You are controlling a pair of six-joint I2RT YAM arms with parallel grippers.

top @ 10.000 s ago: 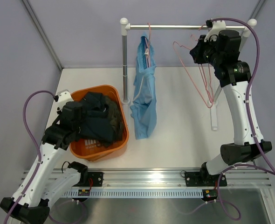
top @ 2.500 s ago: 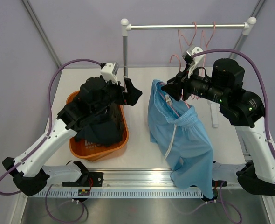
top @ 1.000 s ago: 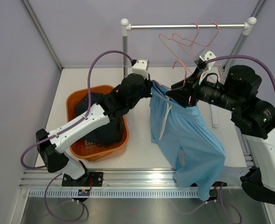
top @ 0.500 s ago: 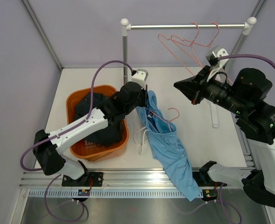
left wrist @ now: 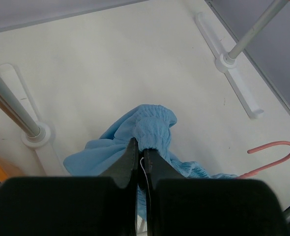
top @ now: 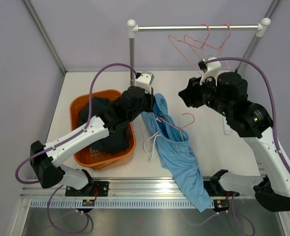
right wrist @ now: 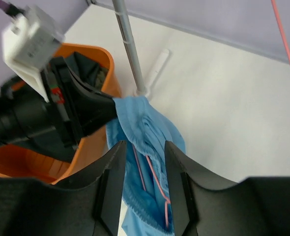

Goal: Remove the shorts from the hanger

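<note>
The light blue shorts (top: 177, 152) hang from my left gripper (top: 152, 102), which is shut on their waistband (left wrist: 152, 125), and trail down over the table's front edge. A pink hanger (top: 180, 129) is still caught in the waistband, with its hook (left wrist: 270, 151) lying free. My right gripper (top: 185, 96) is open and empty above the shorts; in the right wrist view its jaws (right wrist: 142, 147) frame the shorts (right wrist: 145, 123) and the hanger wire (right wrist: 157, 183) without touching them. Dark shorts (top: 105, 130) lie piled in the orange basket (top: 128, 150).
Two empty pink hangers (top: 204, 42) hang on the rack's rail (top: 194, 28). The rack's left post (top: 131, 54) stands right behind my left gripper, its base (left wrist: 37, 136) close by. The right post's foot (left wrist: 233, 78) lies on the table.
My right gripper has let go of the hanger and moved toward the table's front edge. The blue shorts have dropped and now hang only from my left gripper, which has moved away from the basket.
</note>
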